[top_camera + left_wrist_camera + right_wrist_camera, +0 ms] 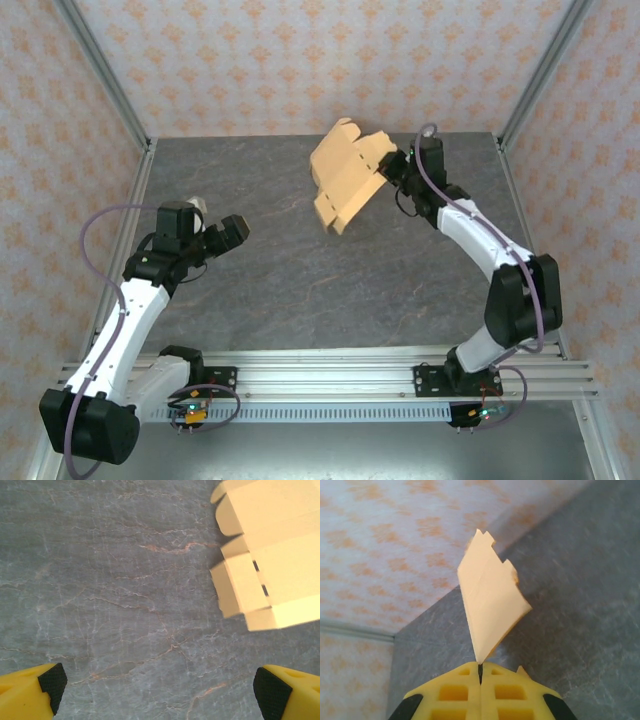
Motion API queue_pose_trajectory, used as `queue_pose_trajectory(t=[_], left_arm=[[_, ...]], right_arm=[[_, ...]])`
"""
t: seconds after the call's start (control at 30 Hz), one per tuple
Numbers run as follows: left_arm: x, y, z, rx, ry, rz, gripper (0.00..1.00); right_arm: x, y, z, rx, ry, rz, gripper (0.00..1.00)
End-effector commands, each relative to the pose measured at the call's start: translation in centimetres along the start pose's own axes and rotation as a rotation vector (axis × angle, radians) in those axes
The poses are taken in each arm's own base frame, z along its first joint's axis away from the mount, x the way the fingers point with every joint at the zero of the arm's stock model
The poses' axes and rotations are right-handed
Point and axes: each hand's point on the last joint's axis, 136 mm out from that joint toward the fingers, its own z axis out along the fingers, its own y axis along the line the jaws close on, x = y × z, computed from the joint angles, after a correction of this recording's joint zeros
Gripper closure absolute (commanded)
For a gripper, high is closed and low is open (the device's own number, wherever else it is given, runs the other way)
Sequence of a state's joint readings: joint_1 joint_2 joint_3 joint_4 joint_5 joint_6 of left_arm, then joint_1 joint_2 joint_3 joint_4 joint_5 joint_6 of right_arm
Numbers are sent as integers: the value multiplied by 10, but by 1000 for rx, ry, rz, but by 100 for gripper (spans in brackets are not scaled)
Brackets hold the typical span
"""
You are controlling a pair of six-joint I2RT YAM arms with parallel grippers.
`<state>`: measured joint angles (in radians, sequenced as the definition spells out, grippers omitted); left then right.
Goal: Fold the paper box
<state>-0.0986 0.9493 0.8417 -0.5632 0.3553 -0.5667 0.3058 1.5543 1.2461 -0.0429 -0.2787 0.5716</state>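
The right gripper (480, 674) is pressing its yellow fingers together on the thin edge of the paper box (345, 180), clamping it with only the sheet's thickness between the pads. From that pinch the box is spreading out as a flat die-cut sheet, appearing raised off the grey table (290, 300) over its far right part. In the right wrist view it is rising edge-on like a blade, with stepped notches along its upper edge. In the top view its flapped edges are pointing left and toward the back wall (320, 60), close to the table's far edge. The left gripper (215, 225) is hovering over the left side with its jaws standing wide apart and gripping nothing, well apart from the sheet. A broad stretch of marbled table is lying between the two arms.
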Motion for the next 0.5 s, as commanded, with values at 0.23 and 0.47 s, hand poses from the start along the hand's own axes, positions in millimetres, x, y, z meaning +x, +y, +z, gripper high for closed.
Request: queue_pose_trajectory(t=[0.23,0.47], left_arm=[[-3,5,9,16,2,-90,0],[-6,12,5,-5,-7,-66,0]], right_arm=[[115,56,-37,128,246,-1063,93],[212,30,-48,164,402,-1187,61]])
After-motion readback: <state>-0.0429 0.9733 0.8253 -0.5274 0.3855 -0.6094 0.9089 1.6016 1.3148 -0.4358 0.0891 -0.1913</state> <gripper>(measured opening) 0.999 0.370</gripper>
